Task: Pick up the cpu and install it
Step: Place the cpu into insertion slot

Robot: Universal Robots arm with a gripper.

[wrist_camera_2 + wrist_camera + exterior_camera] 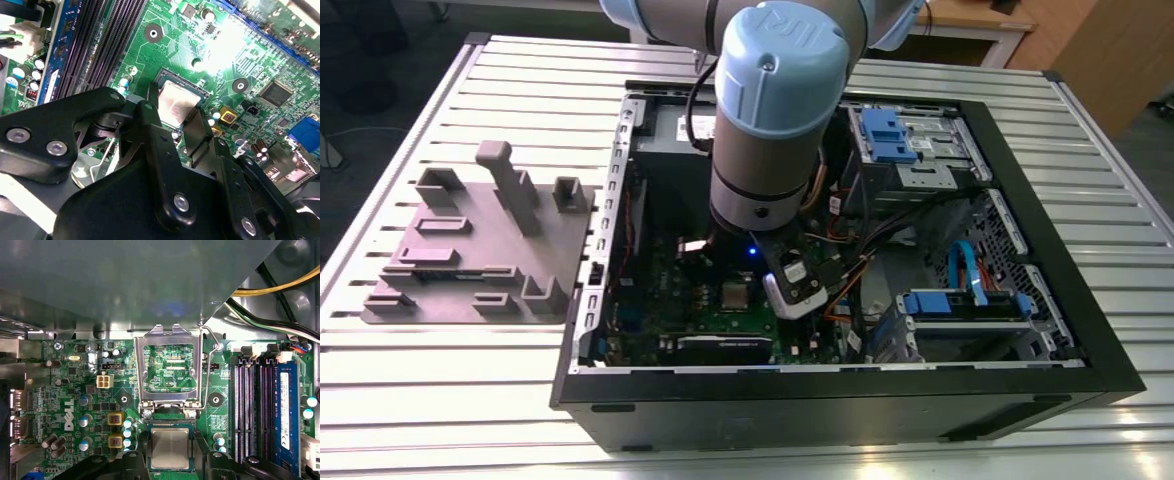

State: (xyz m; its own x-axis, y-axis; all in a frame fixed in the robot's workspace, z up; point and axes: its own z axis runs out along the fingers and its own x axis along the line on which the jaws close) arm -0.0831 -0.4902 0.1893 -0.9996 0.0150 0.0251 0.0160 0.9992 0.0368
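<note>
The cpu [170,447], a small square chip with a shiny silver top, lies flat in the motherboard socket; in the second wrist view the cpu [176,100] shows between the black fingers. My gripper [172,464] is low over the socket and is partly closed, with one finger [150,107] on each side of the chip and a small gap to its edges. The socket's metal load frame [167,337] is hinged up and back, its lever [212,342] raised. In the exterior view the arm reaches down into the open computer case [854,385], over the pale square of the cpu [738,292].
Memory slots [255,405] run beside the socket. Yellow, black and white cables [280,290] cross near the case wall. Blue drive bays [894,135] stand at the right side of the case. A grey fixture plate [467,250] lies on the slatted table at the exterior view's left.
</note>
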